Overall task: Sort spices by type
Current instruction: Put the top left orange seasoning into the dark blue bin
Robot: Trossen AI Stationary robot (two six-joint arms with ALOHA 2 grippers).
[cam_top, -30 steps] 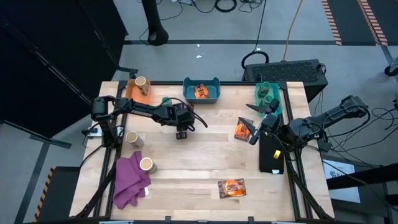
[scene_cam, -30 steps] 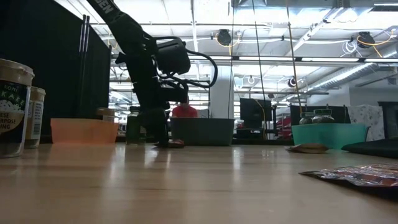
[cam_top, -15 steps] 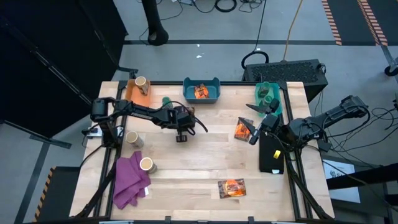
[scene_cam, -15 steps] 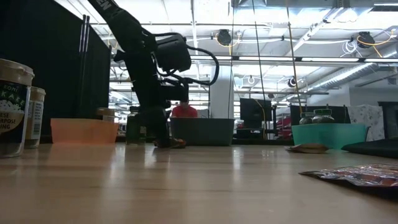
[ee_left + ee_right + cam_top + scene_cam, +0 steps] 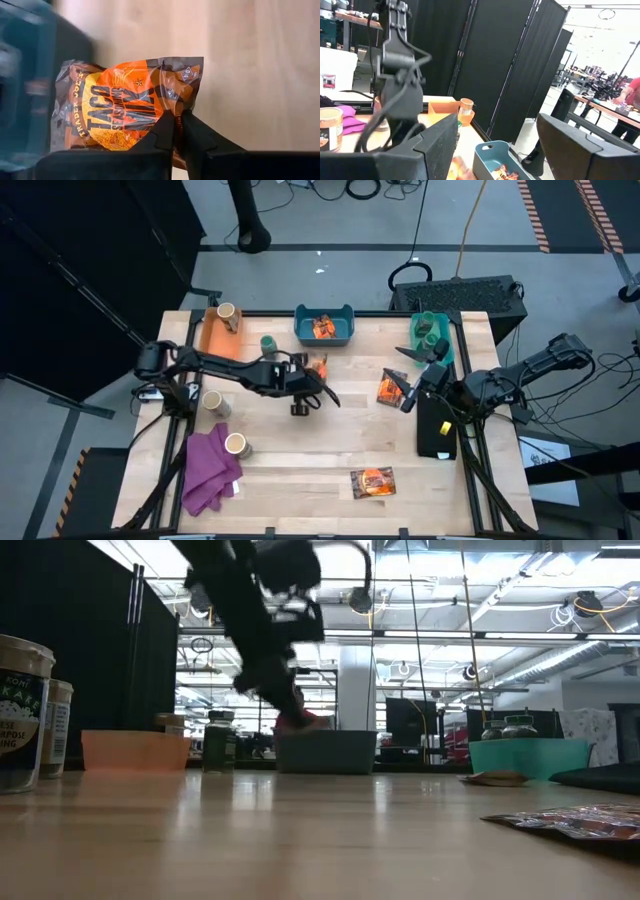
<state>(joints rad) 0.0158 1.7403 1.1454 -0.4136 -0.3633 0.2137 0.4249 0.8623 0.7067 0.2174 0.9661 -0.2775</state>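
My left gripper hovers over the table's middle, just near the blue bin, and is shut on an orange-and-dark taco-mix packet. Other packets lie in the blue bin, near my right gripper and at the near edge. A dark-green jar stands on the table, and more stand in the teal bin. Tan jars stand at the left, beside the purple cloth and in the orange bin. My right gripper waits open at the table's right side. My left gripper pinches the packet by one short edge between its two shut fingers. The packet is lifted clear of the table and sticks out beyond the fingertips toward the blue bin.
The purple cloth lies at the near left corner. A black flat object lies at the right edge under my right arm. Bare wood stretches across the table's middle and near side.
My left gripper has risen from the table's middle after closing on the packet. The packet has come up off the table with it and now shows beside the fingers.
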